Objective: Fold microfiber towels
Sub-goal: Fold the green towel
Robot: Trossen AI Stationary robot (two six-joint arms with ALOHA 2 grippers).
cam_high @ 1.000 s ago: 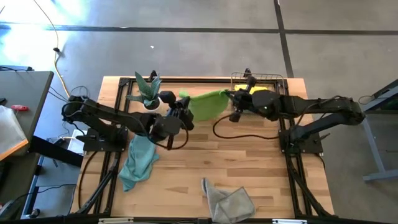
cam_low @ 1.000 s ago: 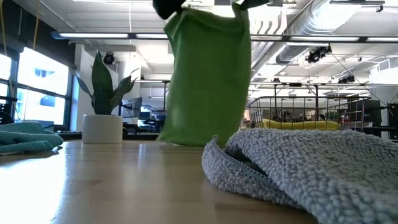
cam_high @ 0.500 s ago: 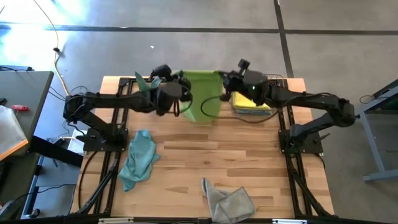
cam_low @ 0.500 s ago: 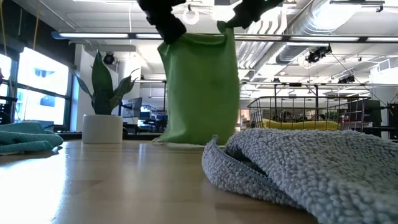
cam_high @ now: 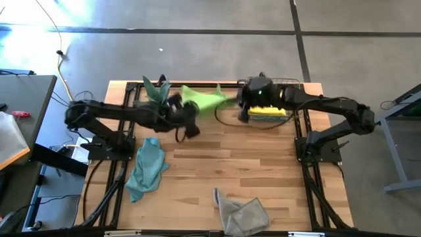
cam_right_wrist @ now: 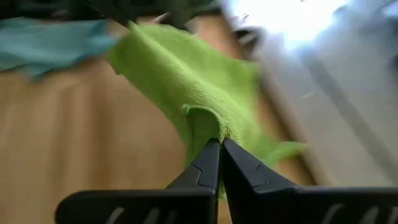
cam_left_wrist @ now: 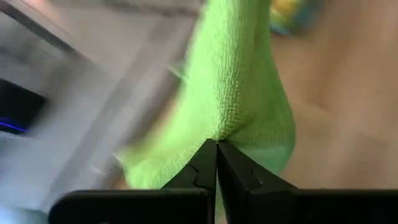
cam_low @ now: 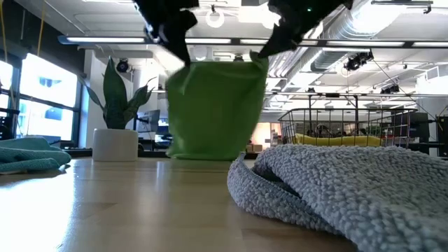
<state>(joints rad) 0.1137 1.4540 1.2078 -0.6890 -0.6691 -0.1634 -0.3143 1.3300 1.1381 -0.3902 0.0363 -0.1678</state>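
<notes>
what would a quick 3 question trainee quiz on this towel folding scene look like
1. True or false: both grippers are shut on the lime green towel.
2. Which cloth lies nearest the table's front edge? A) teal towel B) grey towel C) yellow towel
3. Fill in: the yellow towel lies by the wire ____ at the table's back right.

Key
1. True: the left gripper and the right gripper each pinch an edge, and the towel hangs between them above the table.
2. B: the grey towel is at the front; the teal towel lies further back on the left.
3. basket.
</notes>
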